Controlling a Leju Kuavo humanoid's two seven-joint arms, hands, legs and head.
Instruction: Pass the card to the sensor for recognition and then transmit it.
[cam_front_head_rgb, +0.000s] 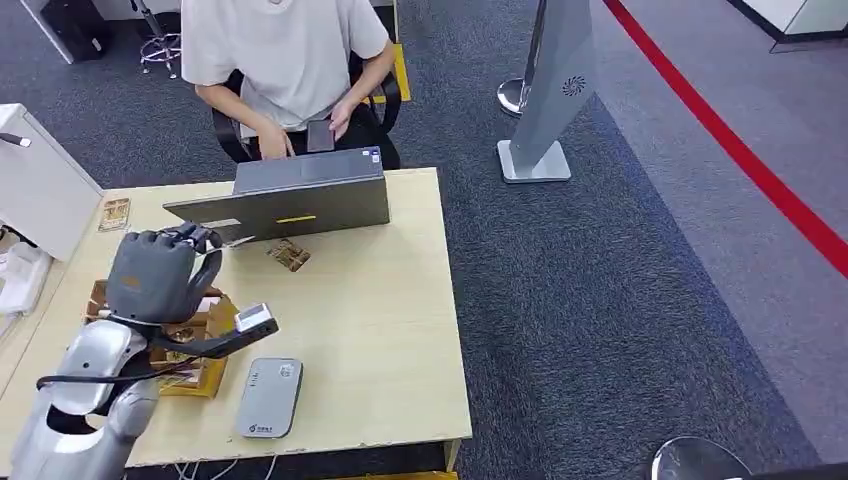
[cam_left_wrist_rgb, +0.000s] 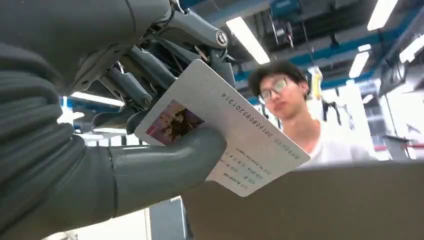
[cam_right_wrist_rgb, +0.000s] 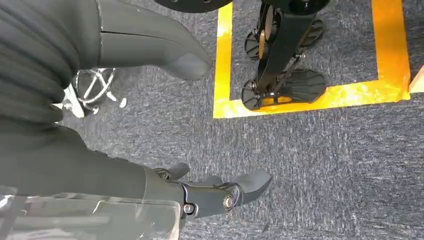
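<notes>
My left hand (cam_front_head_rgb: 160, 272) is raised over the left part of the wooden table (cam_front_head_rgb: 380, 330), just in front of the grey laptop (cam_front_head_rgb: 290, 195). Thumb and fingers pinch a white card (cam_left_wrist_rgb: 225, 127) bearing a small photo and printed numbers; it points towards the laptop and the person. The grey card sensor (cam_front_head_rgb: 270, 397) lies flat near the table's front edge, below and to the right of that hand. My right hand (cam_right_wrist_rgb: 200, 192) hangs over the carpet with its fingers apart, holding nothing.
A person (cam_front_head_rgb: 285, 60) sits behind the laptop with a phone. A loose card (cam_front_head_rgb: 288, 255) lies by the laptop, another (cam_front_head_rgb: 115, 213) at the far left. A wooden card box (cam_front_head_rgb: 195, 345) sits under my left wrist. A white cabinet (cam_front_head_rgb: 35, 185) stands at the left.
</notes>
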